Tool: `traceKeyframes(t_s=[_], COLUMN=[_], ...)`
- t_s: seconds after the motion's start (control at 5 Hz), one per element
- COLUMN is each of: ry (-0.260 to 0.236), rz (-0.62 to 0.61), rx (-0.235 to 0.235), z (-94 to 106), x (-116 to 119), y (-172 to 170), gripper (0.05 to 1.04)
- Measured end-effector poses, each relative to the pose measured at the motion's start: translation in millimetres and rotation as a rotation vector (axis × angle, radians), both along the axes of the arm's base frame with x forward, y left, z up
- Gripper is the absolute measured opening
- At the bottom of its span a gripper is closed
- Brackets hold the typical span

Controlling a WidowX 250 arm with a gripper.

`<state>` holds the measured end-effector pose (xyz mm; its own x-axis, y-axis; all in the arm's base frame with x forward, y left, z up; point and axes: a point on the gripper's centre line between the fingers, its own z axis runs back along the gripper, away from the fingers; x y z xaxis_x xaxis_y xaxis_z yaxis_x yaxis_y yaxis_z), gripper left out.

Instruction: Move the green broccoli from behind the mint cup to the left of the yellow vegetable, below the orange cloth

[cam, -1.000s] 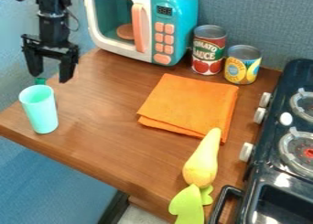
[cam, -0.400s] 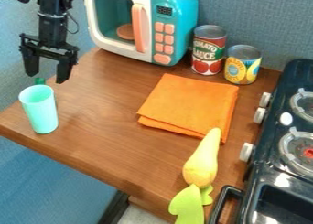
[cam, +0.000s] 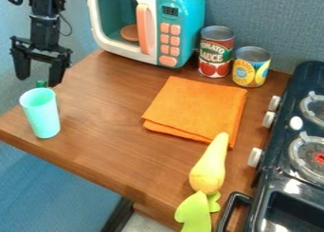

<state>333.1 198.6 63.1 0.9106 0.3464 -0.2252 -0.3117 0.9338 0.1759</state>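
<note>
My black gripper (cam: 39,83) hangs at the upper left, open, with nothing held between its fingers. Just below it stands a mint-green cup (cam: 41,116), upright near the table's left edge. A small dark green item (cam: 41,84) shows behind the cup's rim, mostly hidden by it. An orange cloth (cam: 196,110) lies folded at the middle right. Below the cloth is a yellow pear-shaped toy (cam: 209,168), and a light green piece (cam: 194,214) lies at the table's front edge.
A teal and white toy microwave (cam: 180,32) stands at the back, with a red-labelled can (cam: 216,53) and a yellow-labelled can (cam: 250,69) to its right. A dark toy stove (cam: 278,165) with white knobs borders the wooden table (cam: 114,127) on the right.
My gripper has moved left and slightly downward, from above the cup's right side to right above it. The cup, cloth, cans and toys have stayed put.
</note>
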Motion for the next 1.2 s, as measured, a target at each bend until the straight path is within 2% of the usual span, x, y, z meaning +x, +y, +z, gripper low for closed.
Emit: traceKeyframes(t_s=[0.2, 0.4, 0.8, 1.0, 1.2], ry=[-0.018, -0.018, -0.023, -0.026, -0.033], rz=[0.01, 0.01, 0.032, 0.034, 0.051], rx=[0.003, -0.017, -0.019, -0.021, -0.011], z=[-3.9, -13.3, -17.7, -17.8, -8.8], x=[1.4, -2.1, -4.0, -3.6, -4.4], y=[0.8, -3.3, -5.6, -6.0, -6.0], gripper=[1.004, 0.969, 0.44, 0.388, 0.388])
